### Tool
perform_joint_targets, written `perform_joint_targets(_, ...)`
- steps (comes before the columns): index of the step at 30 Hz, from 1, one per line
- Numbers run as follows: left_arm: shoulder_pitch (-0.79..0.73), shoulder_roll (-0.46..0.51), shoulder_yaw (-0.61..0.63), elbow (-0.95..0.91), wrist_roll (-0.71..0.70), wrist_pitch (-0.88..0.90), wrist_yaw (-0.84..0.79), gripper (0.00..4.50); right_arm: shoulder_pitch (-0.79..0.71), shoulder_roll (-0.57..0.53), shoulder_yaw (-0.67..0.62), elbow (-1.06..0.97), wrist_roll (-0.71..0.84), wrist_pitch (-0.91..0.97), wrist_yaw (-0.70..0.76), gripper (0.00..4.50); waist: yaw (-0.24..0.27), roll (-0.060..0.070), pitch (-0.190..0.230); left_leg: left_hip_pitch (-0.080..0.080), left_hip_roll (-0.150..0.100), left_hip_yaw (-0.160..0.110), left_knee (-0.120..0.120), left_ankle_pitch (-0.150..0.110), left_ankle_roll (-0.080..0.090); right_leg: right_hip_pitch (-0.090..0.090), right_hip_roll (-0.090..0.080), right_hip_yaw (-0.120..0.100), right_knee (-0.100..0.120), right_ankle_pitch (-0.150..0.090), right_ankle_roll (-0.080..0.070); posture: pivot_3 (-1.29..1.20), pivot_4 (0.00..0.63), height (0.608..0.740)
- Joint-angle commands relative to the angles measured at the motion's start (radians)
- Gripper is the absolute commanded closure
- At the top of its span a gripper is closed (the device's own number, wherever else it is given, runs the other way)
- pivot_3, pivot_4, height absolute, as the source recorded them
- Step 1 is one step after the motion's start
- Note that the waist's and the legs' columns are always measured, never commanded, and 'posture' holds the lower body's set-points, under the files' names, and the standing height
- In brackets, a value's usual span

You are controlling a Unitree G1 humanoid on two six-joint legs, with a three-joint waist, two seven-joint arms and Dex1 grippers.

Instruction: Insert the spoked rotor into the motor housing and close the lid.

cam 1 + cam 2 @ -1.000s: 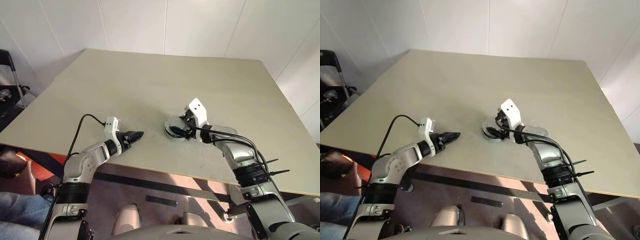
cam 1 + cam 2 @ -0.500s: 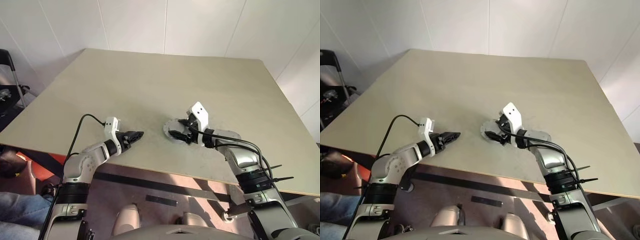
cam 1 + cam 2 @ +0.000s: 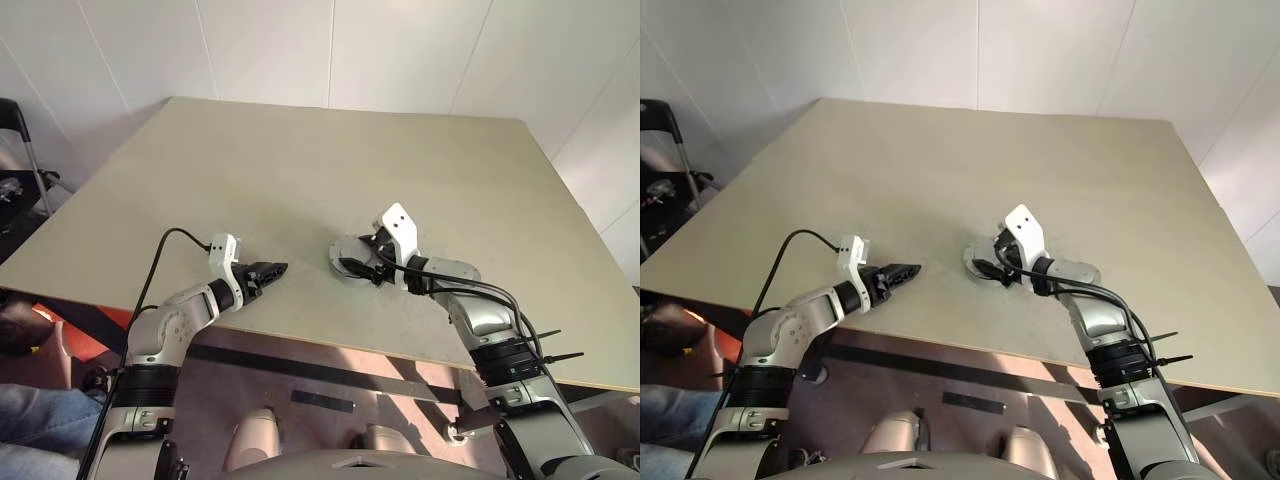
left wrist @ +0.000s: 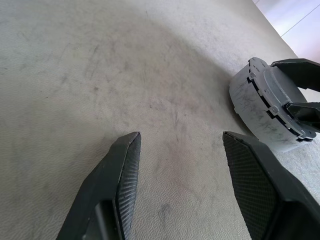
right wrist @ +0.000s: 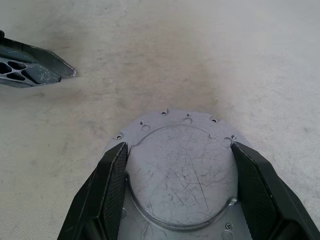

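Observation:
The motor housing (image 4: 246,102) is a grey round puck standing on the tan table (image 3: 300,170) near its front edge. The grey lid (image 5: 182,170) lies flat on top of it and covers the inside, so the spoked rotor is hidden. My right gripper (image 5: 178,147) reaches over the puck from the right. Its black fingers (image 5: 114,172) press against both sides of the lid's raised centre. My left gripper (image 4: 180,137) hovers low over bare table a short way left of the puck. It is open and holds nothing.
The table's front edge (image 3: 300,338) runs just below both grippers. Beyond the puck the tabletop stretches back to the white wall. A black frame (image 3: 18,150) stands off the table's left side, and a person's leg in jeans (image 3: 30,420) is at the lower left.
My right forearm has barely moved. Its gripper has stayed on the lid. The puck and my left arm have not moved.

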Motion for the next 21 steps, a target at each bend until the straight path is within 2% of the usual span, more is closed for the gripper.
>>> perform_joint_targets(1, 0.001, 0.001, -0.009, 0.013, 0.011, 0.005, 0.008, 1.73, -0.016, -0.011, -0.004, -0.013, -0.004, -0.021, 0.009, 1.33, 0.000, 0.000, 0.000, 0.000, 0.000, 0.000, 0.000, 0.000, 0.000, 0.000, 0.000, 0.000, 0.000, 0.000, 0.000, 0.00, 0.000, 0.740)
perform_joint_targets(21, 0.009, 0.005, -0.003, 0.004, 0.007, 0.008, 0.011, 1.73, 0.003, -0.049, 0.014, 0.034, -0.053, 0.002, -0.005, 1.33, 0.001, 0.000, 0.000, 0.000, 0.000, 0.000, 0.000, 0.000, 0.000, 0.001, 0.000, 0.000, 0.000, 0.000, 0.000, 0.00, 0.000, 0.740)
